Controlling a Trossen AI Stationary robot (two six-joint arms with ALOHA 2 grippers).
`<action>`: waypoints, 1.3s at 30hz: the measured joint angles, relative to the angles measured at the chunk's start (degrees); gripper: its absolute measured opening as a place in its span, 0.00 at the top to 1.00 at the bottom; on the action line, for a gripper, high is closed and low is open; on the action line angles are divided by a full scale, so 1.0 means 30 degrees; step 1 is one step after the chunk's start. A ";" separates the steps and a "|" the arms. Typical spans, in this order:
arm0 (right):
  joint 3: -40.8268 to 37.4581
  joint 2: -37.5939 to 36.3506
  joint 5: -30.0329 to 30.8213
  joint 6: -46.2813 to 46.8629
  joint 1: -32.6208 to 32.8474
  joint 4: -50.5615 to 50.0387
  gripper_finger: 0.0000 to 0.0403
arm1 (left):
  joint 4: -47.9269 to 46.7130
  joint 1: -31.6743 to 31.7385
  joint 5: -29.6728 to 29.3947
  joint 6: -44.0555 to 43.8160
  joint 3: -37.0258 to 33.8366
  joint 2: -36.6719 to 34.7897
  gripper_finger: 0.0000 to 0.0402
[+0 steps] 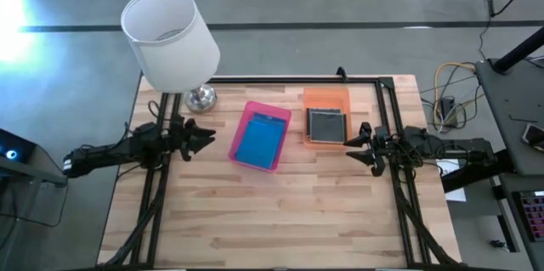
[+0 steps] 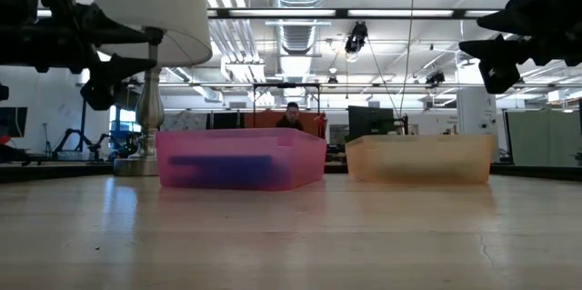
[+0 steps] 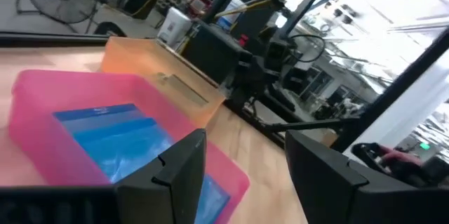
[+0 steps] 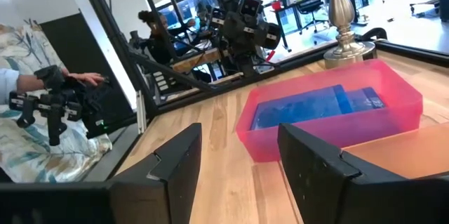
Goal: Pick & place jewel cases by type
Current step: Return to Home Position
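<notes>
Blue jewel cases (image 1: 258, 143) lie flat in the pink tray (image 1: 246, 121); they also show in the left wrist view (image 3: 116, 136) and right wrist view (image 4: 309, 108). Grey jewel cases (image 1: 325, 124) lie in the orange tray (image 1: 326, 97). My left gripper (image 1: 206, 138) hovers open above the table, left of the pink tray. My right gripper (image 1: 353, 144) hovers open, right of the orange tray. Both hold nothing.
A white-shaded lamp (image 1: 169, 37) with a silver base (image 1: 201, 96) stands at the far left of the table. A black frame (image 1: 387, 93) runs along the far and side edges. Bare wood (image 1: 280, 211) lies toward the near edge. People show beyond the table in the wrist views.
</notes>
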 joint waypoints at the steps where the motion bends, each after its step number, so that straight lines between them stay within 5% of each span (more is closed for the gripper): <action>1: 0.0000 0.0000 0.0000 0.0007 0.0000 0.0000 0.54 | 0.0059 -0.0058 0.0027 0.0001 0.0007 0.0000 0.56; 24: 0.0007 0.0000 0.0002 0.0007 0.0000 -0.0015 0.55 | 0.0219 -0.1019 -0.0032 0.0054 -0.0008 0.0600 0.56; 31: 0.0007 0.0000 0.0003 0.0007 0.0000 -0.0022 0.54 | 0.0127 -0.0976 -0.0250 0.9488 -0.0015 0.0736 0.56; 39: 0.0007 0.0000 0.0001 0.0007 0.0000 -0.0022 0.55 | 0.0256 -0.0976 -0.0442 1.0076 0.0007 0.0736 0.56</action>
